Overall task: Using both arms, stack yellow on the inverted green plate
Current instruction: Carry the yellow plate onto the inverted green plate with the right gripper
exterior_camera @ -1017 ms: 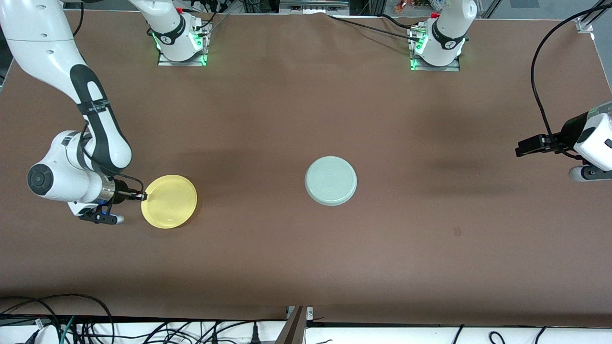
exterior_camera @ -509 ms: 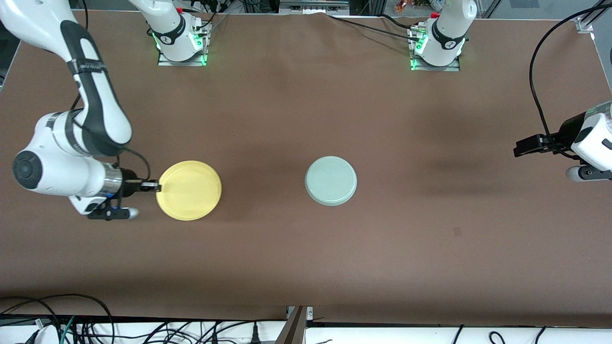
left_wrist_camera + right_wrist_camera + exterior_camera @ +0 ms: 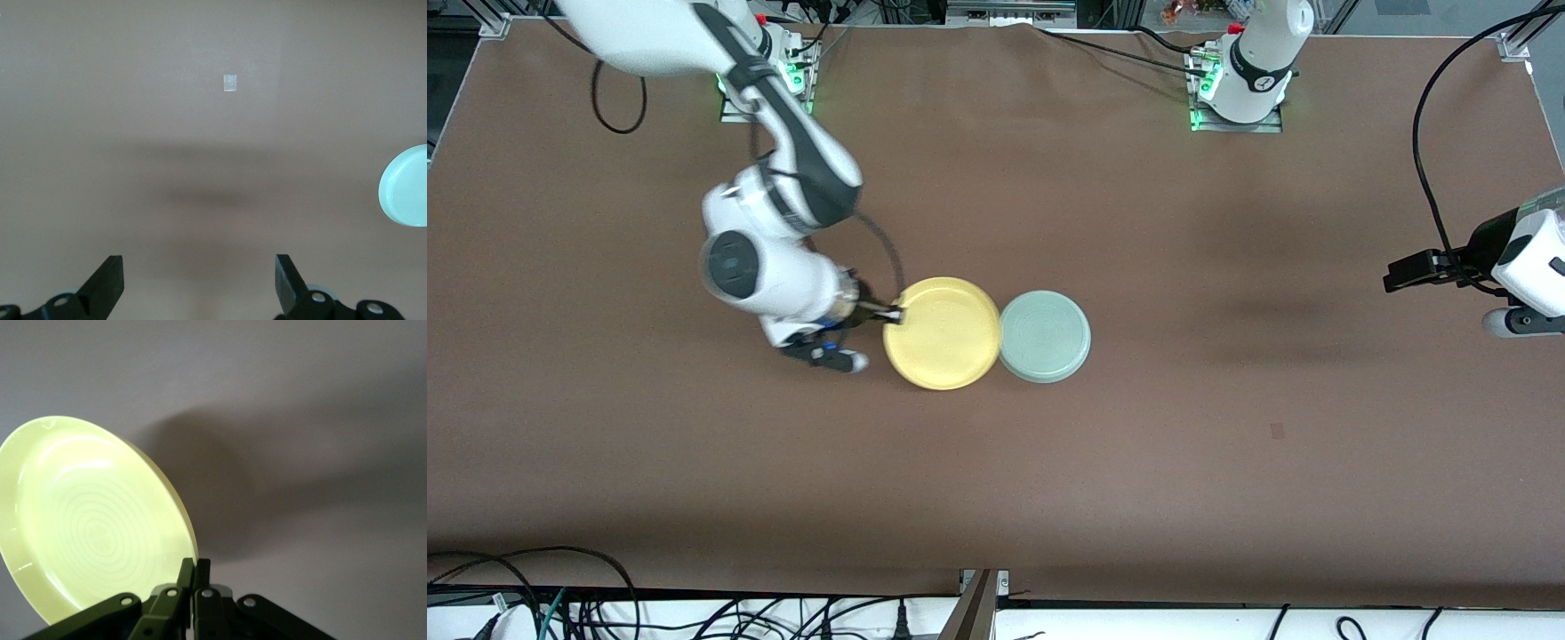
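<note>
Brown covering is spreading over the whole desk [image 3: 1227, 480], with both arm bases standing along its edge farthest from the front camera and black cables trailing along the nearest edge.

At mid-desk the green plate [image 3: 1047, 337] is lying upside down, its flat underside facing up. In the left wrist view only a pale slice of it [image 3: 405, 186] is showing at the picture's edge.

The right arm is reaching from its base toward the middle of the desk. Its right gripper [image 3: 894, 313] is clenching the rim of the yellow plate [image 3: 943, 332], with the jaws pressed together on the rim at the side toward the right arm's end of the desk. In the right wrist view the yellow plate [image 3: 93, 520] is showing its hollow upper face with faint concentric rings, tilted against the desk, and is casting a dark shadow on the brown covering. From the front, the yellow plate's rim is meeting or slightly overlapping the green plate's rim; whether they are touching cannot be told.

The left arm is waiting at its own end of the desk. Its left gripper [image 3: 200, 283] is hanging over bare brown covering, well apart from both plates, jaws spread wide and grasping nothing. A small pale tape mark [image 3: 230, 83] is lying on the covering ahead of it.
</note>
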Motion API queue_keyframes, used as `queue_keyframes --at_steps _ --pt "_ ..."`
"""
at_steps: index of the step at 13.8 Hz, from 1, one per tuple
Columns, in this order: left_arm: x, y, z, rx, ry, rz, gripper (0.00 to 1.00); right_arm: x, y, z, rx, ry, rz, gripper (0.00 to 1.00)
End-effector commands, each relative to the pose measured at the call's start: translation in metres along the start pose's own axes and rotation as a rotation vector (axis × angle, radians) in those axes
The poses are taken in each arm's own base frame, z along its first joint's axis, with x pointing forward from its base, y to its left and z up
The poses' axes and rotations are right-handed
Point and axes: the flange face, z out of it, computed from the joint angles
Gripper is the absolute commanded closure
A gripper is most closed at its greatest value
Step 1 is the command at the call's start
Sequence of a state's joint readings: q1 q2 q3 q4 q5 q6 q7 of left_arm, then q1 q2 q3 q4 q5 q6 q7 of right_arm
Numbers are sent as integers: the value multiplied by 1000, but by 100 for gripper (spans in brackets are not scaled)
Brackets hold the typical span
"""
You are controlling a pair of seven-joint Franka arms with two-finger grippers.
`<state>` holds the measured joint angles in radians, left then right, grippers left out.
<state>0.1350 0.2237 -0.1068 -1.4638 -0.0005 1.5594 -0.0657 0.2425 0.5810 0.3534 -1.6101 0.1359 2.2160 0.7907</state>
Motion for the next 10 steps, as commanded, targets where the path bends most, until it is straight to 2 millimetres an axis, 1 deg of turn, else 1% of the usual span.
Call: queue_keyframes --at_steps 1,2,3,4,6,7,10 --pt "0 -2 -6 -31 -2 17 0 -21 -36 44 91 59 95 100" --pt "0 -2 -6 -31 -2 17 0 -30 -46 58 124 74 112 100" --pt "0 -3 -6 -31 -2 15 0 -41 -54 77 137 75 102 100" --pt "0 -3 -6 -31 -2 17 0 -54 -62 92 149 75 87 100" --pt "0 -3 -6 -33 -2 15 0 -60 -61 107 137 70 81 100" --pt "0 -3 -5 -33 -4 17 0 -68 -64 116 132 64 72 100" --pt "0 -3 -5 -33 -4 17 0 -71 -63 130 137 74 72 100"
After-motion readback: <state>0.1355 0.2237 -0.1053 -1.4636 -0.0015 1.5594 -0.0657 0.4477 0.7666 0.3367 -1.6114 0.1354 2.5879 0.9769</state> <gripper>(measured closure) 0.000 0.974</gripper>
